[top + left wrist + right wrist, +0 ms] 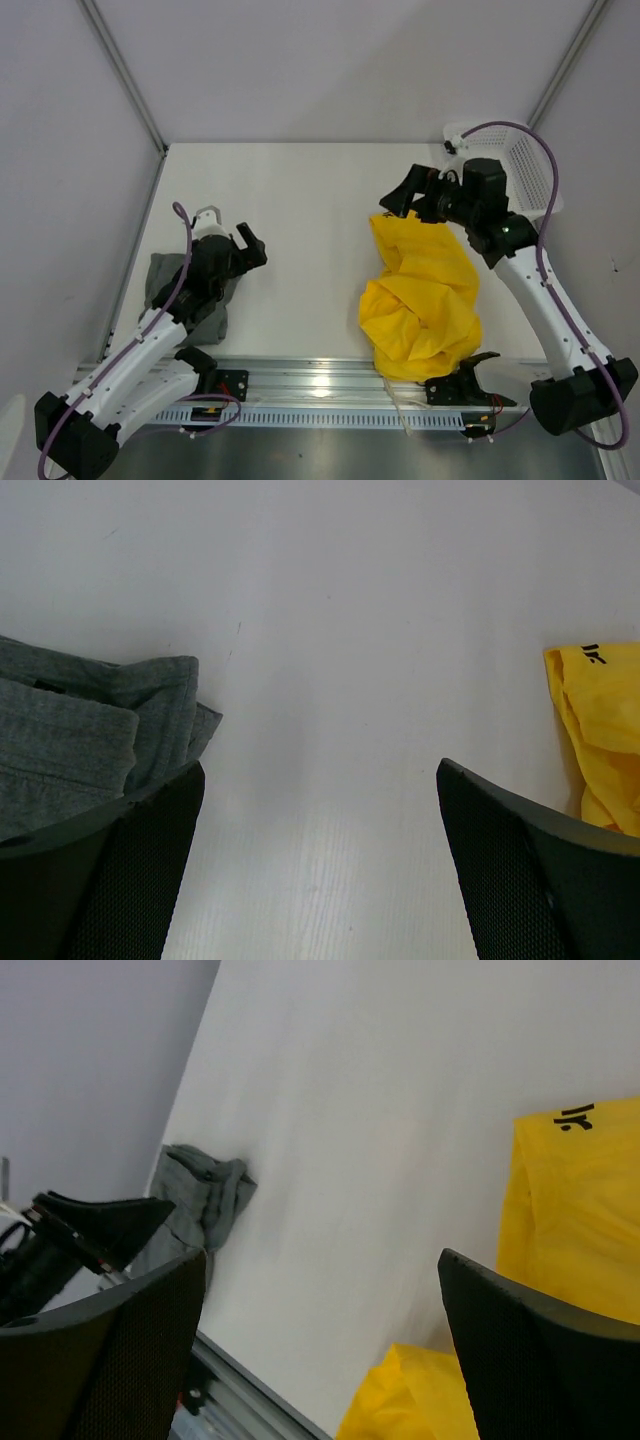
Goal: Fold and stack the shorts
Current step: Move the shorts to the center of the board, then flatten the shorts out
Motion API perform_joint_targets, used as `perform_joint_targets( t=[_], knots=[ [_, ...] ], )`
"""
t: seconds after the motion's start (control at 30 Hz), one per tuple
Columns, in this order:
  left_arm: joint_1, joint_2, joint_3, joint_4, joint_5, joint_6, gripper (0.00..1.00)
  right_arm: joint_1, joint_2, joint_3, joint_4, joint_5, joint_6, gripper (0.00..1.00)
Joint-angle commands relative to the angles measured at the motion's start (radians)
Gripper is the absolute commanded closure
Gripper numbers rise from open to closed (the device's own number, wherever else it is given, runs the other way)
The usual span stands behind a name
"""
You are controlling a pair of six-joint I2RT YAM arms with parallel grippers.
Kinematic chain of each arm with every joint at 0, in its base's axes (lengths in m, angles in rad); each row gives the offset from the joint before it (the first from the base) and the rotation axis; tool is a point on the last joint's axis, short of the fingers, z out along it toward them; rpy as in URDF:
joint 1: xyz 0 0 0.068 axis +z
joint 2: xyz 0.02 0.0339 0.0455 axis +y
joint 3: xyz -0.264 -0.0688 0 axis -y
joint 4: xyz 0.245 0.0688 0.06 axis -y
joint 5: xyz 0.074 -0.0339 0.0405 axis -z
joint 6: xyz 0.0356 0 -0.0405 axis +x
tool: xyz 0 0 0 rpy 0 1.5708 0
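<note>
— At nine o'clock on the bench [300, 200], what is the left tool [250, 247] doing?
— Its two black fingers [120, 880] are spread wide with nothing between them. It sits just beside the dark grey shorts [165, 285]. In the wrist view their folded edge lies against one finger, but I cannot tell if they touch.
— And the right tool [398, 196]?
— It is at about two o'clock, spread just as wide and empty, held over the far edge of the yellow shorts [425, 300].
— How do the shorts look?
— The grey pair is a small, flattish, partly folded bundle at eight o'clock, partly under the left arm [150, 340]. The yellow pair is larger and bright, rumpled in a loose heap from three to five o'clock, with a small dark printed mark near one corner. The two pairs lie well apart.
— What surrounds them?
— The bench is white, with a metal rail [330, 385] along its near edge. A white mesh basket [525, 170] stands at two o'clock, and plain pale grey walls [320, 70] enclose the bench.
</note>
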Motion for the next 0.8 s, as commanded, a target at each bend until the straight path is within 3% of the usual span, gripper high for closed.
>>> perform_joint_targets(
  t=[0.0,0.07,0.27,0.43,0.7,0.73,0.77],
  knots=[
    [-0.005,-0.002,-0.015,0.045,0.011,0.022,0.01,0.173,-0.002,0.009,-0.243,0.314,-0.152,0.02],
    [-0.005,-0.003,-0.021,0.045,0.012,0.029,0.01,0.250,-0.005,-0.016,-0.297,0.423,-0.140,0.02],
    [-0.005,-0.017,-0.081,0.067,0.028,0.028,0.01,0.638,0.014,-0.106,-0.380,0.724,0.022,0.03],
    [-0.007,-0.075,-0.156,0.113,0.047,0.022,0.01,0.882,0.026,-0.187,-0.397,0.827,0.171,0.03],
    [-0.005,-0.132,-0.222,0.130,0.038,0.052,0.01,0.991,0.233,-0.250,-0.383,0.884,0.276,0.06],
    [-0.005,-0.137,-0.225,0.136,0.037,0.056,0.01,0.993,0.295,-0.243,-0.391,0.904,0.279,0.11],
    [-0.005,-0.138,-0.225,0.134,0.031,0.060,0.01,0.993,0.325,-0.223,-0.406,0.922,0.289,0.28]
  ],
)
